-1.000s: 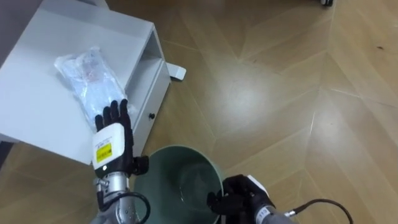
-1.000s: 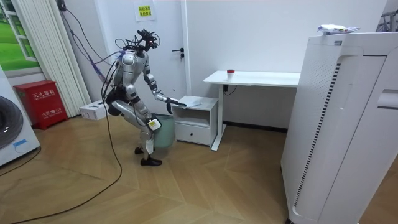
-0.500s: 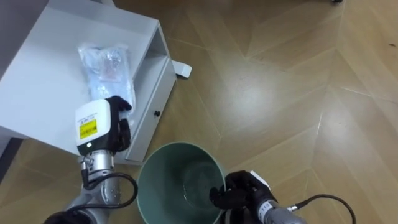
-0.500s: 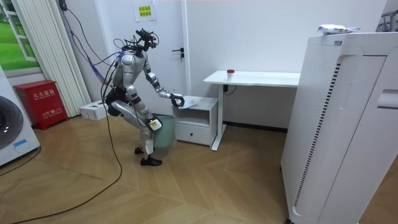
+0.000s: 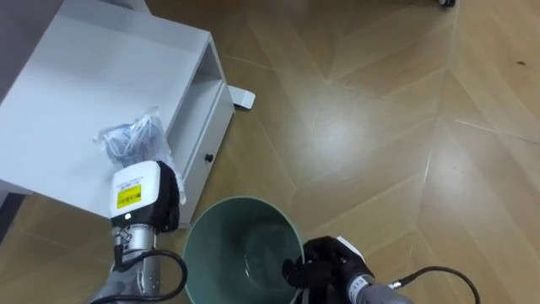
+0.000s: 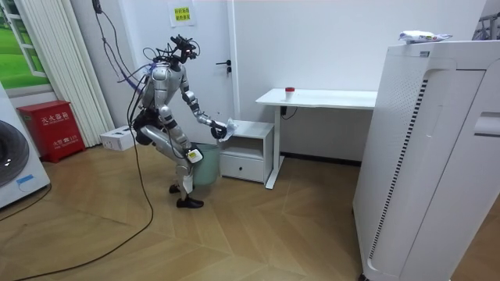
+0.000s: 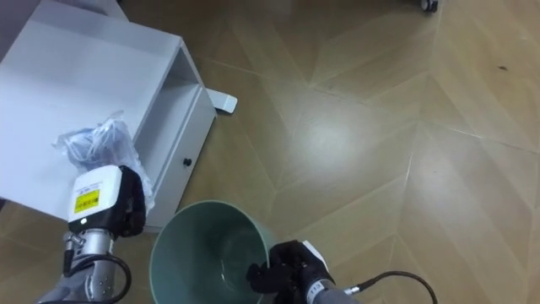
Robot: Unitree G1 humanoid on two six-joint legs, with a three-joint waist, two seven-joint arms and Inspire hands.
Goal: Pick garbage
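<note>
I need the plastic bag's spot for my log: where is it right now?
The plastic bag is at the left eye view's left, bunched in the left hand over the white cabinet, close to the green bin.

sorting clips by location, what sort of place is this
Probably a home-style room, perhaps a test set-up: a herringbone wood floor, a white desk against the wall with a low white cabinet beside it, and a washing machine at the room view's left edge.
</note>
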